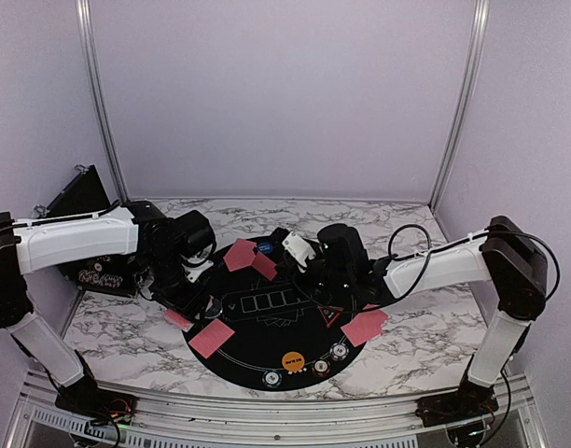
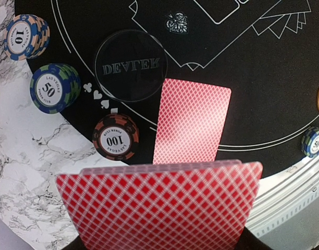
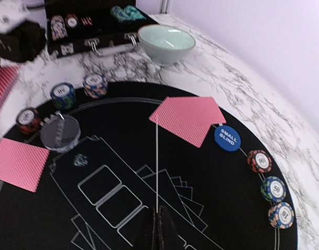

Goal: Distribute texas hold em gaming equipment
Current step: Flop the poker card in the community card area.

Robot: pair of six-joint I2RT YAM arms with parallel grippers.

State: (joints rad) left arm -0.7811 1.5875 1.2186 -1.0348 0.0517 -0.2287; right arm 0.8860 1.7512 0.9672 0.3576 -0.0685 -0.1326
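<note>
Lab enclosure — aluminium frame (image 1: 100, 93), plain walls (image 1: 285, 93)

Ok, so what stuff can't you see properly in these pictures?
- Right wrist view: the card in the right gripper is edge-on, a thin line; its face is hidden.
- Left wrist view: the held stack of cards overlaps and the bottom edge cuts it off, so no count.
- Orange disc: cut off by the right edge in the left wrist view, writing too small in the top view.
</note>
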